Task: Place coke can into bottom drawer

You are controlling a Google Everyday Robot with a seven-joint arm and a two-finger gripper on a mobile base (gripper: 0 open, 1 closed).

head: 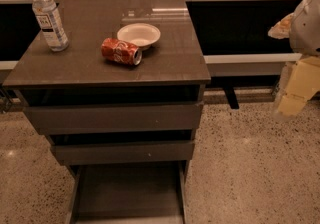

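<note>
Camera view: coke can (pixel 121 51) on side, white script showing; hand (pixel 294 93) far right, state unclear.

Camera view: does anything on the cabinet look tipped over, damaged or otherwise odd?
The coke can lies on its side on the countertop, just in front of the white bowl, and looks slightly dented. The water bottle stands upright. The bottom drawer is pulled out. The gripper is off to the right, clear of the cabinet.

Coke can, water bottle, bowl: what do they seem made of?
Coke can: thin painted metal, likely aluminium; dented, silver end. Water bottle: clear plastic, see-through, white cap. Bowl: glossy white, ceramic or plastic, unclear. The gripper hangs at the right edge, apart from them.
</note>
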